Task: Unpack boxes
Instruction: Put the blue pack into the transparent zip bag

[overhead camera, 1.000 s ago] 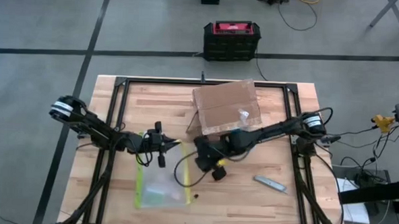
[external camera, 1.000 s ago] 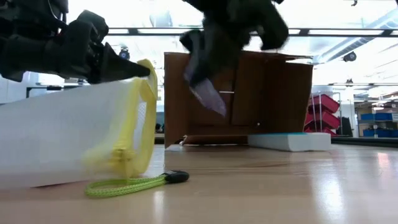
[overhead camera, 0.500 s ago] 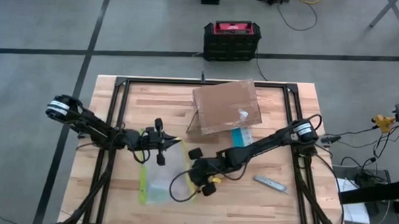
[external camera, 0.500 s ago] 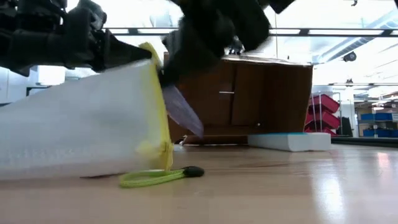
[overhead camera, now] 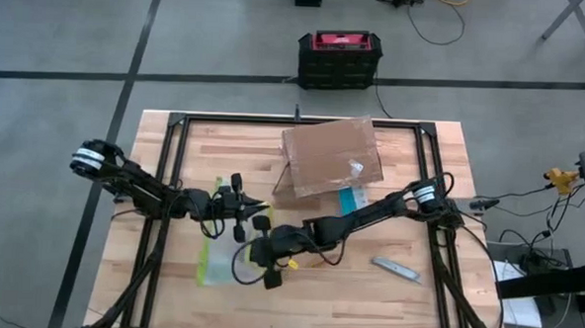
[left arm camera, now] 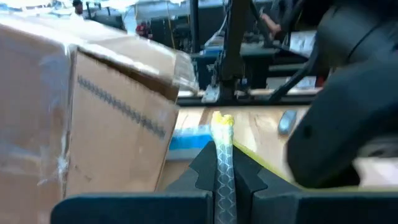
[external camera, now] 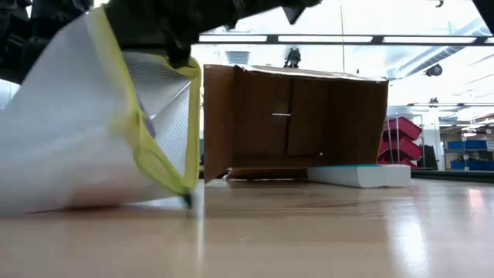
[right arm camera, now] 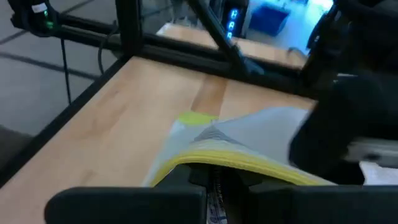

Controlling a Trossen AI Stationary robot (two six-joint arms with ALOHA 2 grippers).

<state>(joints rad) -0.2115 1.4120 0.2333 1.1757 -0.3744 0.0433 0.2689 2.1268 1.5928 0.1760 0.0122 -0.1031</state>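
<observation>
Mid-table | left end effector (overhead camera: 254, 206) clamps pouch (external camera: 93, 147) edge | right end effector (overhead camera: 260, 252) apparently closed on small clear packet | carton (overhead camera: 330, 156) behind

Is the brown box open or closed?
Open. The cardboard box lies on its side, and the low view looks straight into its hollow inside.

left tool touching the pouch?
Touching. In the left wrist view the left tool is shut on the pouch's yellow-green edge, pinched between its fingers; the low view shows that edge lifted off the table.
</observation>
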